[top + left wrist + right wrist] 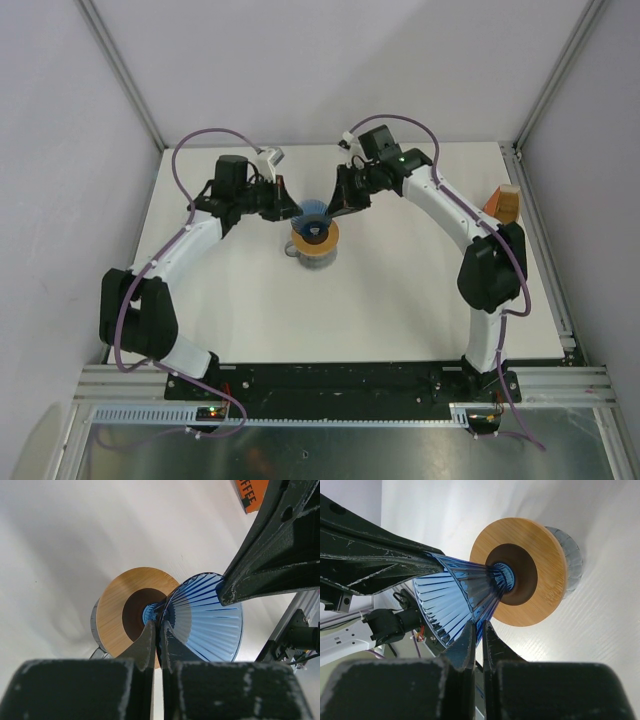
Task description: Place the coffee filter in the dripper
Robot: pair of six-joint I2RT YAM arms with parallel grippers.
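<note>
The blue ribbed coffee filter is held tilted, its narrow end at the dark centre hole of an amber disc (315, 238) on top of the glass jug (292, 250). My left gripper (287, 207) is shut on the filter's wall, which shows in the left wrist view (210, 620); the gripper (159, 627) has one finger inside and one outside. My right gripper (335, 205) is shut on the opposite rim (455, 605), its tips (480, 626) pinching the edge. No other coffee filter shows. An orange packet (502, 203) printed "COFFEE" (250, 492) stands at the right edge.
The amber disc (117, 615) covers the jug (570, 555) near the table's middle back. Metal frame posts stand at the back corners, and a rail runs along the right side. The right arm's finger (270, 565) crosses the left wrist view.
</note>
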